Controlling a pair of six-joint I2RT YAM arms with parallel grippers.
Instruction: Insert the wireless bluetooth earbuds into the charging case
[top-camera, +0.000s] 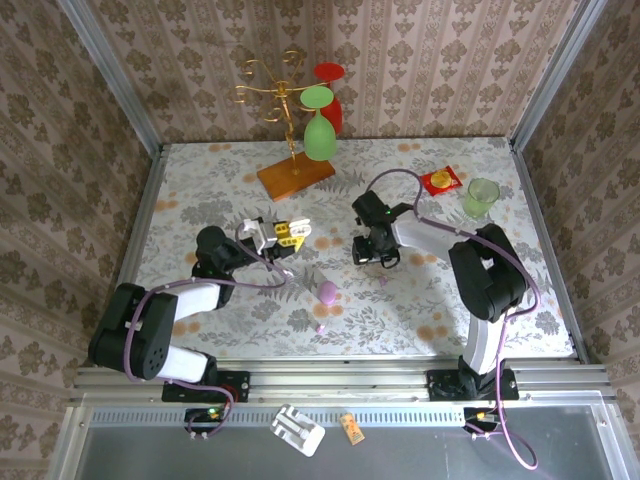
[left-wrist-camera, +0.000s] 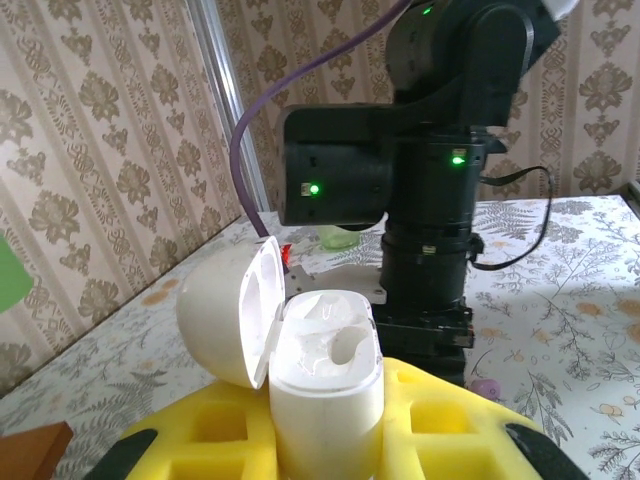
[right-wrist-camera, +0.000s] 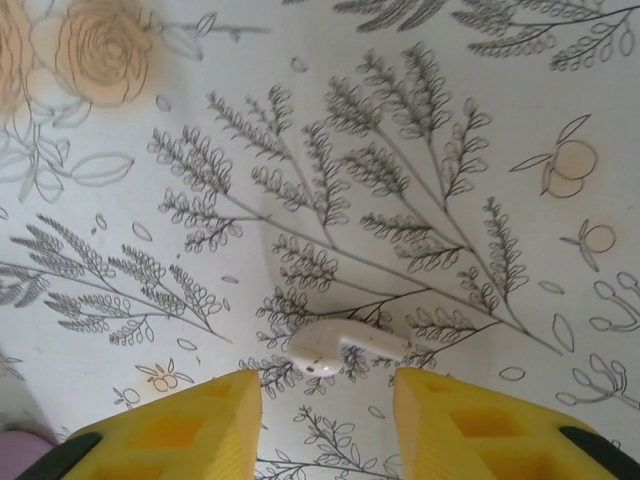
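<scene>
Right gripper (right-wrist-camera: 326, 395), part-open and empty, is poised by the earbud (right-wrist-camera: 345, 347), which lies on the tabletop (right-wrist-camera: 420, 150) at 12 o'clock. Off-centre closure may eject it. Left gripper (left-wrist-camera: 325, 420) clamps the open charging case (left-wrist-camera: 325, 370).

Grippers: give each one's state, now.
Left gripper: shut on the open case.
Right gripper: open, holding nothing; an earbud lies on the table.

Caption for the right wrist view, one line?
Open right gripper poised over a white earbud lying on the floral table.
</scene>
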